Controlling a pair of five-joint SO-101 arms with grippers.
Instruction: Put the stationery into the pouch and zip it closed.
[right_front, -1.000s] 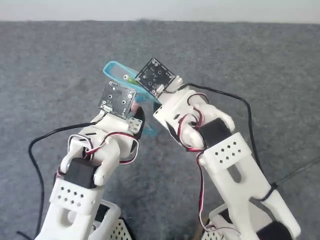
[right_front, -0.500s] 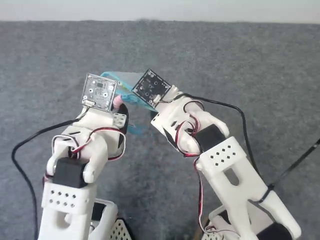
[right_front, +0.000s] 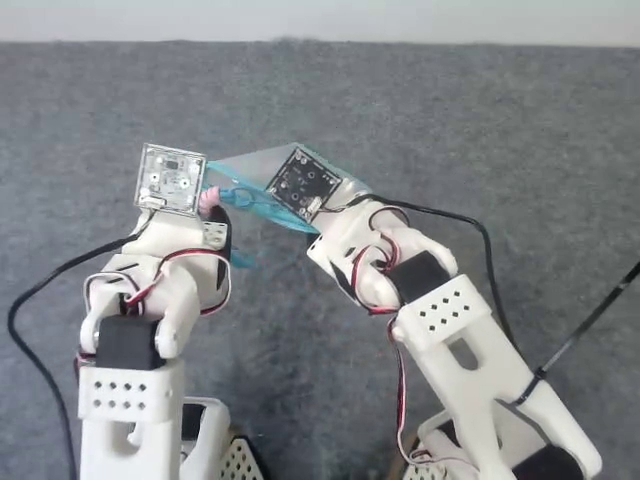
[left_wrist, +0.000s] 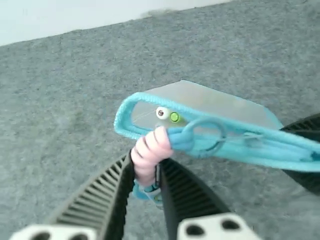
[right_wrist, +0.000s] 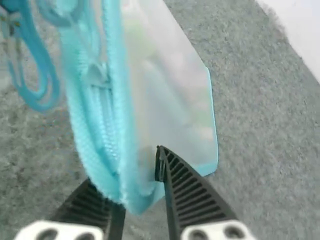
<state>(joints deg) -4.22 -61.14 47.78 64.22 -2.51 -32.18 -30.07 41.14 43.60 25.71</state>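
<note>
Left pincer (left_wrist: 145, 163) clenched on the pink zip pull (left_wrist: 149, 150); your right pincer (right_wrist: 128, 169) grasps the pouch (right_wrist: 160, 90) end, holding it above the counter (right_front: 500, 120). Stationery (left_wrist: 174, 117) appears loaded. Zip judged part-closed: you have the gaping mouth left to shut

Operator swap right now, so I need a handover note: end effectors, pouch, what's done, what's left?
Left end effector: shut on the pink tab at the pouch mouth.
Right end effector: shut on the pouch's far end, with the pouch stretched between the arms.
Done: stationery shows inside the mouth.
Left: the mouth gapes by the pink tab, and the zip is not yet fully closed.
</note>
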